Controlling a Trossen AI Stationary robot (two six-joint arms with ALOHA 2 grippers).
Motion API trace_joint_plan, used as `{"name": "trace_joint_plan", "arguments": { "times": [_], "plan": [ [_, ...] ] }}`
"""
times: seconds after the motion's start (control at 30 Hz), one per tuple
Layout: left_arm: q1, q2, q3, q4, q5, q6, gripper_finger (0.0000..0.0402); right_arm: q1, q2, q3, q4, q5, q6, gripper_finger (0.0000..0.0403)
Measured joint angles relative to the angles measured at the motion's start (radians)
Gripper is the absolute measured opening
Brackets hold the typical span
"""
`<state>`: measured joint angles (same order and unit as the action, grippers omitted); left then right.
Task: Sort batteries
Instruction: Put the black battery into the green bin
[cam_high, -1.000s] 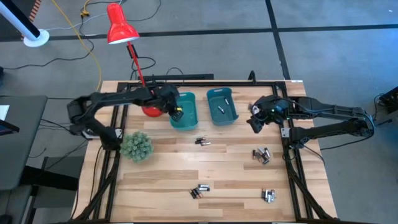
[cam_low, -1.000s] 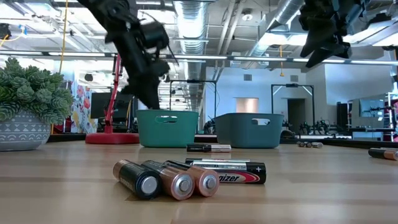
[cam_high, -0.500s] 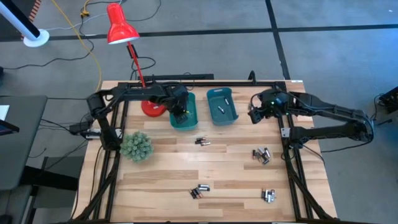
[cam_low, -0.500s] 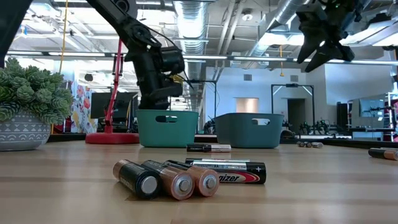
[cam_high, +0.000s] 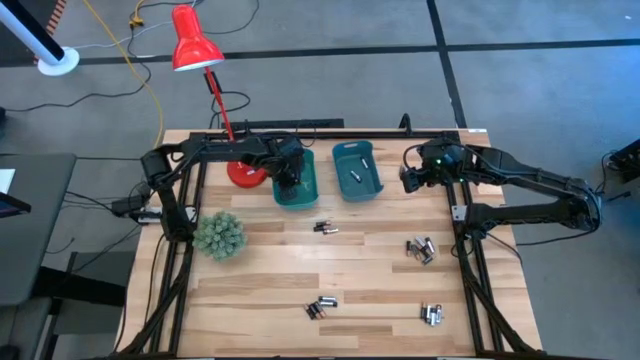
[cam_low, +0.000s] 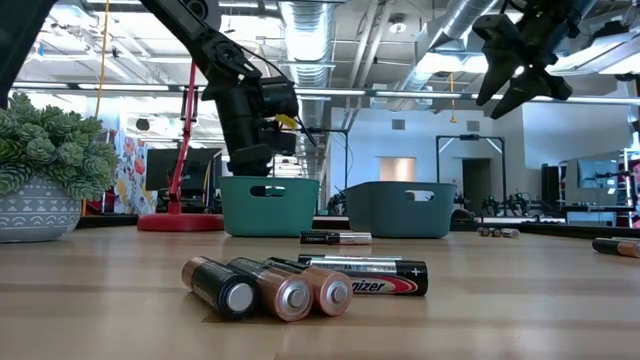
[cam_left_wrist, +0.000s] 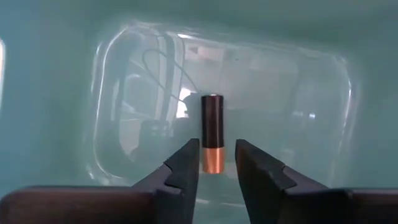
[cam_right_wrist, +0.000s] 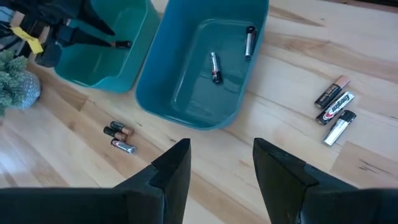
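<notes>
My left gripper (cam_high: 287, 183) reaches down into the left teal bin (cam_high: 306, 196) and is open. In the left wrist view a black-and-copper battery (cam_left_wrist: 212, 127) lies just past its fingertips. Its copper end sits between them, with a gap on either side. My right gripper (cam_high: 408, 180) hangs open and empty, high above the table to the right of the blue bin (cam_high: 375, 188). That bin holds two batteries (cam_right_wrist: 214, 67), (cam_right_wrist: 249, 41). More batteries lie in groups on the table: (cam_high: 325, 229), (cam_high: 420, 249), (cam_high: 320, 308), (cam_high: 432, 315).
A red desk lamp (cam_high: 195, 45) stands with its base (cam_high: 240, 176) just left of the teal bin. A potted spiky plant (cam_high: 219, 234) sits near the table's left edge. Black frame rails (cam_high: 468, 250) run along both sides. Bare wood lies between the battery groups.
My left gripper has moved from the teal bin's left rim to over the bin and down into it, rolling its wrist, and then kept still. My right gripper has swung slightly toward the table's far edge and rolled a little, staying high.
</notes>
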<state>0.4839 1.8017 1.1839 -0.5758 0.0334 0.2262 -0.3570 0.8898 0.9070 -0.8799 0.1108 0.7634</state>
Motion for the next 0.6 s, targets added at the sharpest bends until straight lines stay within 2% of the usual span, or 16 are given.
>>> {"name": "trace_joint_plan", "arguments": {
  "times": [0.2, 0.6],
  "plan": [
    [0.000, -0.012, -0.001, -0.015, -0.012, 0.008, 0.0133, 0.001, 0.000, 0.000, -0.001, 0.000, 0.015, 0.0189],
    [-0.037, -0.126, 0.103, -0.001, -0.013, -0.035, 0.0131, 0.003, 0.000, 0.000, -0.007, 0.000, -0.005, 0.0189]
  ]
}}
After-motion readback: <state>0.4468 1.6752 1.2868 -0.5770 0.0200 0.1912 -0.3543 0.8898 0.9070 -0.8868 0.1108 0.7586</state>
